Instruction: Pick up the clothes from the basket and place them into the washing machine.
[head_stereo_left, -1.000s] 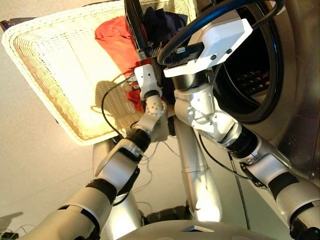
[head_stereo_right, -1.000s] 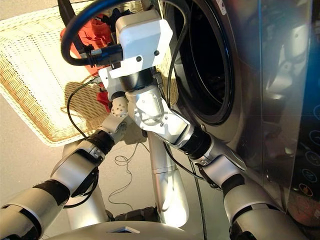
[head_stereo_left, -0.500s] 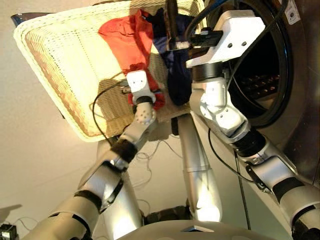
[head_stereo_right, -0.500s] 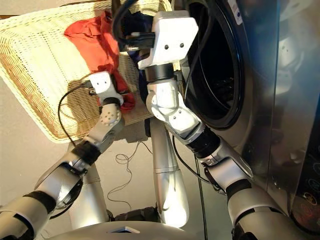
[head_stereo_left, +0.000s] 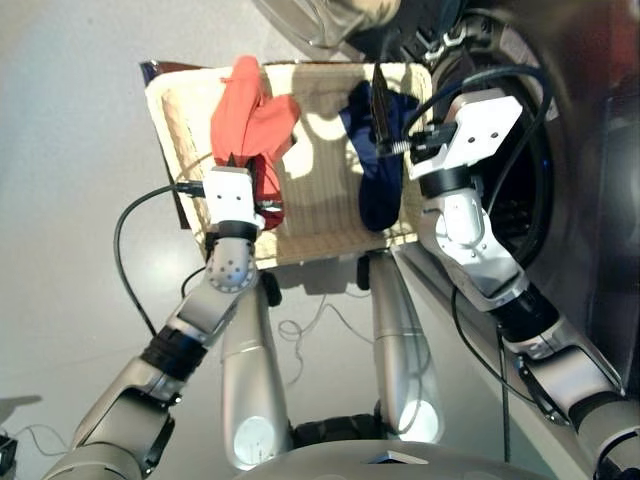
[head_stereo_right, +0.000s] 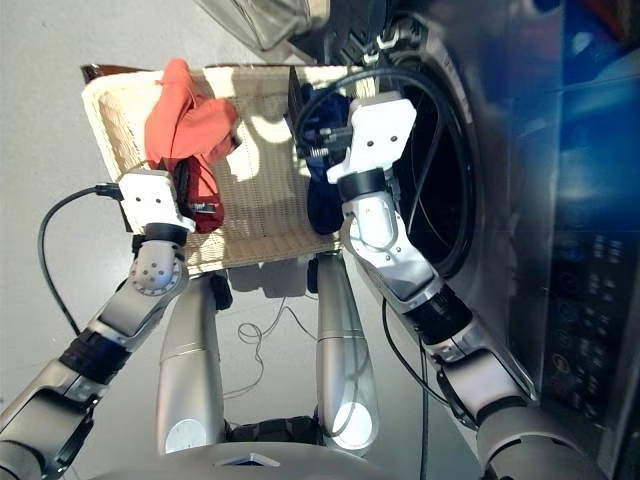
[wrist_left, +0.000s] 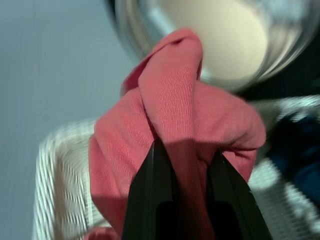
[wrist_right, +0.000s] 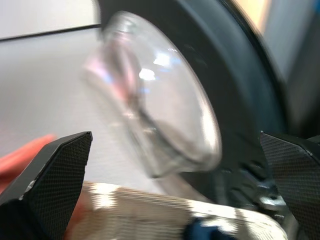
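Left gripper (wrist_left: 185, 165) pinching coral-red garment (head_stereo_left: 250, 130), black fingers (wrist_left: 152, 190) pressed into the cloth, bunched and raised above the cream wicker basket (head_stereo_left: 320, 215). Lower end of the cloth trailing beside the left wrist (over the basket's left part). Right gripper (wrist_right: 175, 190) with fingers (wrist_right: 55, 170) spread wide, nothing between them, poised over the basket's right end next to the washing machine (head_stereo_right: 520, 200). Navy garment (head_stereo_left: 375, 165) lying draped in the basket's right end, just below that gripper, close to the dark porthole. Glass door (wrist_right: 160, 110) swung open beyond the basket. Black garment not made out anywhere.
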